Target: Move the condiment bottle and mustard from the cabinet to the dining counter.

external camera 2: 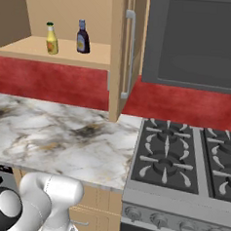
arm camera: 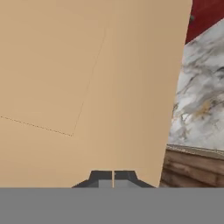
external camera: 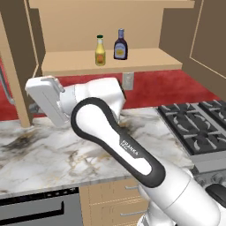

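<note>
The cabinet stands open, so the step in hand looks like turning the arm away from the door and up toward the inner shelf for a first pick. The gripper has its two dark tips pressed together with nothing between them, facing a tan panelled door surface close ahead in the hand view. To do this well, the jaws should spread before the hand reaches the shelf, and the approach should come in level from the open front, since a swing from the side risks striking the door or its long silver bar handle. The condiment bottle is dark purple-brown with a narrow neck and pale cap; it stands upright near the middle of the shelf, a little back from its front edge. The mustard is yellow with a dark green cap (about the same height), upright just beside it, apart, nearer the shelf's left end and slightly closer to the front edge in the left base view. Taking the mustard first may be easier. Neither is at the dining counter yet. A marble top lies below the shelf.
</note>
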Motion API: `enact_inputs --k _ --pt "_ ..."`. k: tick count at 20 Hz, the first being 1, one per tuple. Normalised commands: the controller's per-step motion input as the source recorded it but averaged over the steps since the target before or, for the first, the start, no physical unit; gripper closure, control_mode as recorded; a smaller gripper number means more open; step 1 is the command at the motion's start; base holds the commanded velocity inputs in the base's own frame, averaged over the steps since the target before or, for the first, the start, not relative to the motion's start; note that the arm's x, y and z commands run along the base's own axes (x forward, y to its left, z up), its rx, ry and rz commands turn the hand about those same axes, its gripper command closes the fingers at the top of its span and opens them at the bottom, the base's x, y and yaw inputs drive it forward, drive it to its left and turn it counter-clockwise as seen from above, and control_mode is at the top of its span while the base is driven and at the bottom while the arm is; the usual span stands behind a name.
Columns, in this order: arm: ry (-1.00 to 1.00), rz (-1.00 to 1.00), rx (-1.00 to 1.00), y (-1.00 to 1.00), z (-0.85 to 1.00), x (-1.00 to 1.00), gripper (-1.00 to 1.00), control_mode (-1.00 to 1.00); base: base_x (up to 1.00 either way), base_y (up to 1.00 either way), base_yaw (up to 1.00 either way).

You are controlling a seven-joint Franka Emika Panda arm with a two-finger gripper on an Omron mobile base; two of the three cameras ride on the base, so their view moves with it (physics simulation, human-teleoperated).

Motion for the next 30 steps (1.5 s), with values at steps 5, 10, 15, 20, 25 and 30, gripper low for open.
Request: enact_inputs --k 5,10,15,20,25,30 --pt "0.02 -0.15 -0.18 -0.59 -0.13 0.0 1.0 -1.0 0.0 0.0 0.0" --pt "0.02 -0.35 -0.36 -0.88 -0.09 0.11 1.0 -1.0 0.0 0.0 0.0" --pt "0.0 -0.36 -0.3 -0.99 -0.01 0.19 1.0 -1.0 0.0 0.0 0.0" --pt "0.01 -0.32 -0.26 -0.95 0.0 0.43 1.0 -1.0 0.0 0.0 0.0" --pt "0.02 -0.14 -0.29 -0.5 -0.06 0.4 1.0 -1.0 0.0 0.0 0.0" --pt "0.0 0.0 -0.26 -0.2 0.0 0.07 1.0 -1.0 0.0 0.0 0.0"
